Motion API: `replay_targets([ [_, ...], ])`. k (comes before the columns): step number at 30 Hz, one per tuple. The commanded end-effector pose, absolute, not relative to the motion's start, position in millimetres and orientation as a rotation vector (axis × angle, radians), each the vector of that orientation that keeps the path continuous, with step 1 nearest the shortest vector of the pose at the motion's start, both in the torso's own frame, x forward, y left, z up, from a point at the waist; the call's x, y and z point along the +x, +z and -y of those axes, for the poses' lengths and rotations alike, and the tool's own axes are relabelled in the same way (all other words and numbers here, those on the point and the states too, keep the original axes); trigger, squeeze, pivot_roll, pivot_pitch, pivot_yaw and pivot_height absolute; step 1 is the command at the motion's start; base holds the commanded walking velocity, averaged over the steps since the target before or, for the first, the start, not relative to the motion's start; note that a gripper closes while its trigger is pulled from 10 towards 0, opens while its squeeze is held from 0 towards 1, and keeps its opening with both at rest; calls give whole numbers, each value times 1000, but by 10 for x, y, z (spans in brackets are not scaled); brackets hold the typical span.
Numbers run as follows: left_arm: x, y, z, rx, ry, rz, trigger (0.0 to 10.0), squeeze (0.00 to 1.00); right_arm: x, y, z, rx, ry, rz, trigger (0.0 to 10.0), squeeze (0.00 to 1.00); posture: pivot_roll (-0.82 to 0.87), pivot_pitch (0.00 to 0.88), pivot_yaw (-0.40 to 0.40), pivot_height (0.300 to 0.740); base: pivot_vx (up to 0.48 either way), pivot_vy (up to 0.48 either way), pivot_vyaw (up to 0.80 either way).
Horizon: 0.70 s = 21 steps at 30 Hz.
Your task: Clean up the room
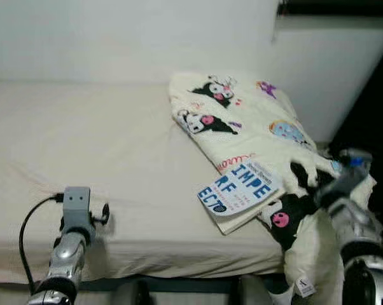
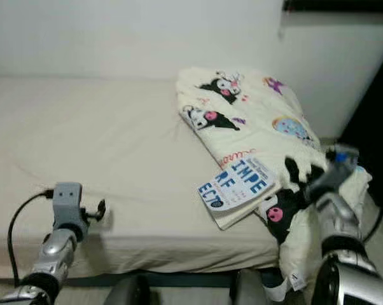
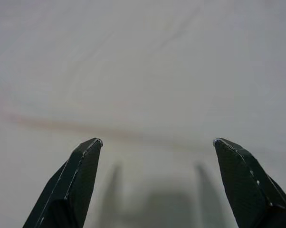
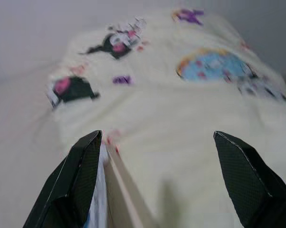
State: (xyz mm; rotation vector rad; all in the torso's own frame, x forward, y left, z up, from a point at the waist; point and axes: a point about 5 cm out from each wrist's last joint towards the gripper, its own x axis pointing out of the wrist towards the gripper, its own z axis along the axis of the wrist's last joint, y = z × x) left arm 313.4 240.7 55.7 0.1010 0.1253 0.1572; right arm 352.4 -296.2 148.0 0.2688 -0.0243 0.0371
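Note:
A cream blanket (image 1: 255, 117) printed with black and pink cartoon figures lies bunched on the right side of the bed (image 1: 115, 140) and hangs over its front corner. On it rests a white book (image 1: 239, 189) with big blue letters, near the bed's front edge. My right gripper (image 4: 157, 135) is open just above the blanket, right beside the book's right edge, with nothing gripped between its fingers (image 2: 293, 169). My left gripper (image 3: 157, 141) is open over the bare cream sheet at the front left of the bed, holding nothing.
A white wall (image 1: 115, 32) runs behind the bed. A dark gap (image 1: 376, 95) lies to the right of the bed. A black cable (image 1: 26, 235) loops off my left wrist (image 1: 77, 206). The sheet's left and middle are flat and bare.

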Motion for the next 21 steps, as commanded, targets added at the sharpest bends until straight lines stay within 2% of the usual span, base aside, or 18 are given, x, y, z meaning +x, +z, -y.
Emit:
replay_targets([
  [1,3075,571,-2489,141,157,-105,10000,0,3568,1349,2771,232,103,-68,10000,0,40,143,-19,530,0,0,0],
  [4,3070,580,-2495,143,158,-97,10000,0,3579,1336,2739,220,113,-81,10000,0,40,143,-19,530,0,0,0],
  [7,3028,670,-2589,164,171,-46,10000,0,3628,1322,2682,194,109,-145,10000,0,75,201,-33,530,0,0,0],
  [15,2945,793,-2714,207,171,6,10000,0,3618,1245,2707,155,112,-303,10000,0,103,254,-43,530,0,0,0],
  [21,2871,776,-2683,236,139,-1,10000,0,3587,1207,2567,286,323,-366,10000,0,105,273,-43,530,0,0,0],
])
